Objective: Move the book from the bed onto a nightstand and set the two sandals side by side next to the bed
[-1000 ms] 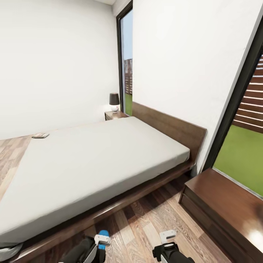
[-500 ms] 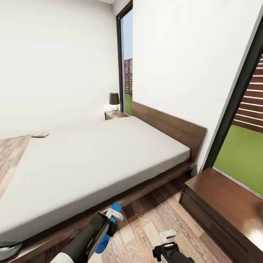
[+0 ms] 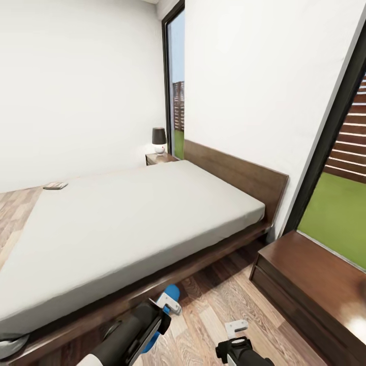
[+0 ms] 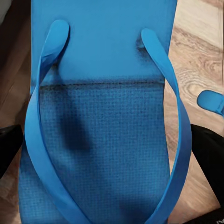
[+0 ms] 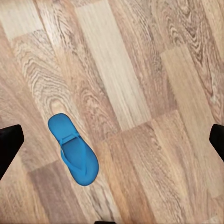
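My left gripper (image 3: 166,306) is shut on one blue sandal (image 3: 172,293), held just above the floor beside the bed's (image 3: 132,223) dark wooden side rail. In the left wrist view that sandal (image 4: 105,116) lies strap-side up between the dark fingers (image 4: 10,144), and a bit of the other sandal (image 4: 212,101) shows on the floor. The right wrist view looks straight down on the second sandal (image 5: 74,153), lying flat on the planks below my open right gripper (image 5: 112,140). The book (image 3: 55,185) rests on the mattress's far corner. One nightstand (image 3: 158,159) with a lamp stands at the far bedside. Another nightstand (image 3: 305,274) is close on my right.
Tall dark-framed windows (image 3: 175,91) flank the headboard (image 3: 239,175). A strip of wood-plank floor (image 3: 218,300) runs between the bed rail and the near nightstand. A grey object (image 3: 10,345) pokes out at the bed's near-left corner.
My left arm has carried the blue sandal forward and to the right, closer to the bed rail. The right arm has hardly moved.
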Motion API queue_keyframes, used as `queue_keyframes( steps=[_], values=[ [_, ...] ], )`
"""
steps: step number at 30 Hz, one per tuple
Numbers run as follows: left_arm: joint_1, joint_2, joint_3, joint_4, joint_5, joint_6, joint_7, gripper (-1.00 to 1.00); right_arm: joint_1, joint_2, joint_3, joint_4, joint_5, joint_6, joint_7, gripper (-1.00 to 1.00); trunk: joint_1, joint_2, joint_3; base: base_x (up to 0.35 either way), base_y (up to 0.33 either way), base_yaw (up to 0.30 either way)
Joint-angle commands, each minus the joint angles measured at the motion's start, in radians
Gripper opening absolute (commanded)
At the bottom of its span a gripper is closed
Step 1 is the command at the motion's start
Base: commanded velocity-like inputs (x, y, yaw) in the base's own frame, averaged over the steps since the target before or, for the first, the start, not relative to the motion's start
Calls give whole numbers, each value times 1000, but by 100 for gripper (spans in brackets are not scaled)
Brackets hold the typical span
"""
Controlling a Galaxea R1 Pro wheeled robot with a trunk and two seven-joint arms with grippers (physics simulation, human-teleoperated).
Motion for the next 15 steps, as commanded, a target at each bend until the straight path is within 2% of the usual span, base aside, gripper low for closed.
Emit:
queue_keyframes(
  steps=[1,3,7,9,11,15],
  values=[
    [0,1,-9,-12,1,6,7,-100,0,-1,8,-2,1,8,-4,100,4,-8,-4,0,0,0],
    [7,2,-20,-55,1,24,8,-100,0,-2,8,-2,1,7,-5,100,12,-22,-10,0,0,0],
    [38,6,-28,-146,-8,66,9,-100,0,-2,7,-2,2,6,-4,100,12,-22,-10,0,0,0],
    [53,17,-30,-202,-25,91,9,-100,0,-2,8,-3,3,6,-4,100,12,-22,-10,0,0,0],
    [64,47,-32,-269,-48,116,9,-100,0,-2,9,-3,3,5,-4,100,19,-36,-17,0,0,0],
    [72,69,-34,-306,-60,126,10,-100,0,-2,11,-3,3,3,-4,100,35,-64,-29,0,0,0]
  ],
)
